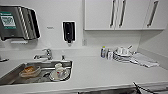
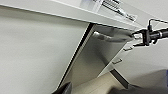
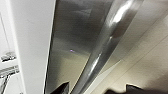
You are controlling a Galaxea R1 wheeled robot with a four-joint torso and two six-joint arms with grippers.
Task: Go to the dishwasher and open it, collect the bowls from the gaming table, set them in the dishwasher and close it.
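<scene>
Because the right wrist camera sits so close, the nearest thing is the dishwasher's long, rounded steel handle bar (image 3: pixel 105 47), shiny and running diagonally across the brushed steel door (image 3: pixel 72 35). Two dark tips at the near edge of that view look like the right end effector (image 3: pixel 97 89), one on either side of the bar, so it seems open around the handle; whether it touches the metal cannot be told.

Seen from the left wrist, the dishwasher (image 2: pixel 95 62) is set under the white table edge (image 2: pixel 50 11), with a white cabinet panel (image 2: pixel 32 50) on one side and drawer fronts with small handles (image 2: pixel 117 60) on the other. The right arm (image 2: pixel 150 35) reaches in to the end of the handle. A dark tip at the near edge may be the left end effector (image 2: pixel 65 89); its opening cannot be told, and nothing shows in it.

As a judgement, the door is stiff, fairly heavy and hinged low, the polished bar is slippery, and the bar's middle is the best place to take hold.

From the head camera, the table (image 1: pixel 100 72) stretches ahead. A steel sink (image 1: pixel 37 72) with dirty dishes lies at eight o'clock, its tap (image 1: pixel 46 53) behind it. Stacked dishes (image 1: pixel 122 53) and small bottles (image 1: pixel 105 52) sit at two o'clock. Farther back, a soap dispenser (image 1: pixel 68 31) hangs at twelve, a paper towel holder (image 1: pixel 17 22) at ten, and white wall cupboards (image 1: pixel 125 13) at one o'clock.
</scene>
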